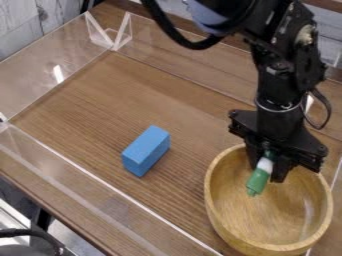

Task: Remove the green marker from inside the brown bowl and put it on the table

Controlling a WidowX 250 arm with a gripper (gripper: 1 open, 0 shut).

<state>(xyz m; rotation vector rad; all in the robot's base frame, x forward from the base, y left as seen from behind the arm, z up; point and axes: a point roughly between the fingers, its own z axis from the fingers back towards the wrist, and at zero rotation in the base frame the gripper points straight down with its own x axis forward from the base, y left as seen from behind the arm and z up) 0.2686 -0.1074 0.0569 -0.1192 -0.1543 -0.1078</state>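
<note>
One green marker point(257, 181) clamped in my jaws, over the brown bowl point(267, 228).

Nearest the camera at lower right, the bowl sits on the wood-grain surface point(120, 95), wide, deep and light brown. My gripper point(263, 166) points almost straight down into it, its jaws closed tight on the marker's white barrel; the green capped end hangs tilted just above the bowl's floor, though I cannot tell whether the tip touches the wood. To the left of the bowl, apart from it, a blue block point(146, 149) lies flat on the surface. Beyond that, low clear acrylic walls point(54, 48) border the far and left edges.
</note>
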